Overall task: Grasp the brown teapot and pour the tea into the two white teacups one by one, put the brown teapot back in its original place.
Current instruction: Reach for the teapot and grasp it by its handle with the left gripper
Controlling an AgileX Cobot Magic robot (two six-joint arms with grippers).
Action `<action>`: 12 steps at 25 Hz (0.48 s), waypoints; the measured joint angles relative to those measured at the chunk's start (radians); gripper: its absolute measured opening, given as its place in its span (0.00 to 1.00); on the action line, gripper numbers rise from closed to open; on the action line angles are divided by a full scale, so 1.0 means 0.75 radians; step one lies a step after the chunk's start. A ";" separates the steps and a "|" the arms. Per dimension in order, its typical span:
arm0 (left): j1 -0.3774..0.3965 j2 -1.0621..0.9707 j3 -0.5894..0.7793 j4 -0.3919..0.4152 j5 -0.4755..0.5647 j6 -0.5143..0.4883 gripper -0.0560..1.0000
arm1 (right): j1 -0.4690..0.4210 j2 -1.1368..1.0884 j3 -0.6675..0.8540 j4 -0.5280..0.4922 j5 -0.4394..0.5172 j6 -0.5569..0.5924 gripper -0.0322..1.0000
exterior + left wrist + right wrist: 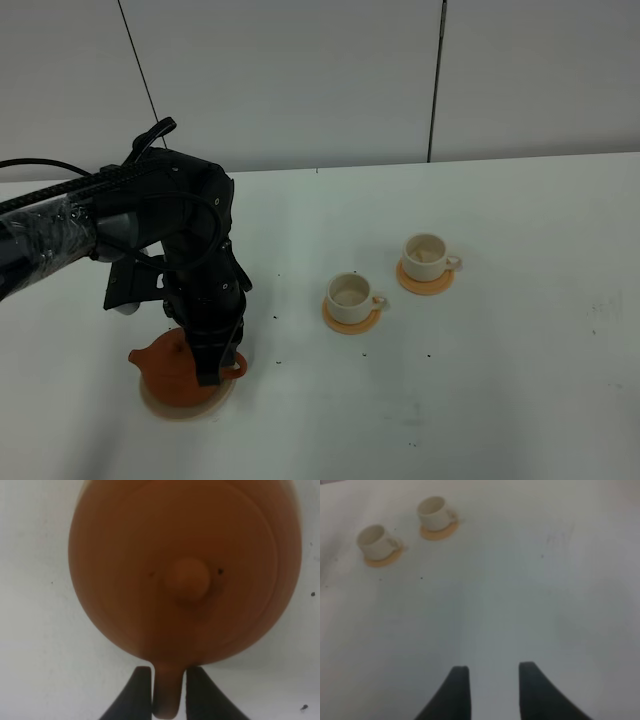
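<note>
Pinching the loop handle (168,695) of the brown teapot (172,375), the left fingers (134,697) are standing narrow, one pressed against each side of it. The teapot is sitting upright on its beige coaster (185,412) at the near left of the worktop (500,380), spout pointing left and handle right. The nearer white teacup (352,292) and the farther white teacup (427,255) are waiting well apart to its right, so the pour is probably calling for a rightward carry. The right fingers (454,695) are hanging slightly apart, holding nothing.

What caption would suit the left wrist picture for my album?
Left gripper clasps the teapot by its handle, seen from above.
</note>
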 joint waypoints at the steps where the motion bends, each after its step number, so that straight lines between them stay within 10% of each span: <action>1: 0.000 0.000 0.000 0.000 0.000 0.001 0.28 | 0.000 0.000 0.000 0.000 0.000 0.000 0.26; 12: 0.000 0.000 0.000 -0.001 0.001 0.004 0.30 | 0.000 0.000 0.000 0.000 0.000 0.000 0.26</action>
